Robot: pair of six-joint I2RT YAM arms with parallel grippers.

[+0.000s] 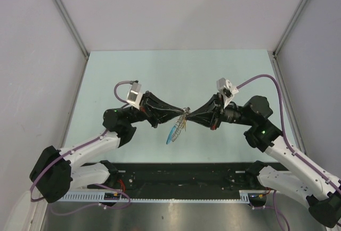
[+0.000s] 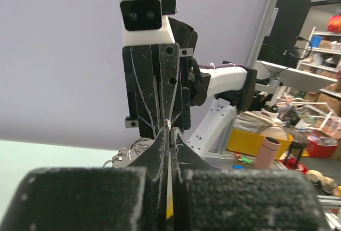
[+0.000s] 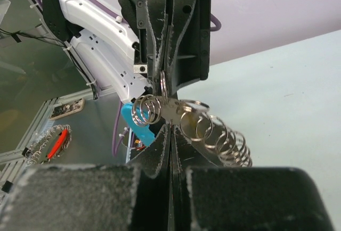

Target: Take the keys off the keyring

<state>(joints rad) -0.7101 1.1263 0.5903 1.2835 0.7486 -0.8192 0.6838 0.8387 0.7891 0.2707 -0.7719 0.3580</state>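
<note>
Pale green tabletop [image 1: 176, 66] lay under both arms, which met tip to tip above its middle. The left hand [image 1: 179, 115] was closed, pinching what appeared to be the keyring [image 3: 163, 86], seen edge-on as a thin loop. The right hand [image 1: 193, 115] was also closed, nipping a flat silvery piece just beside that loop. The keys [image 1: 182, 125] hung in the air between the two tips, clear of the tabletop. Small coiled rings fanned to one side, and a blue piece [image 1: 171, 134] dangled lowest.

The step in hand was judged to be working one key off the loop. Done well, the left hand would hold the ring fixed while the right hand walked its piece round along the wire's split, not tugging straight out. Short, slow moves would suit, since both grips sat at the very fingertips and could slip. The loose pieces below might snag or swing.
</note>
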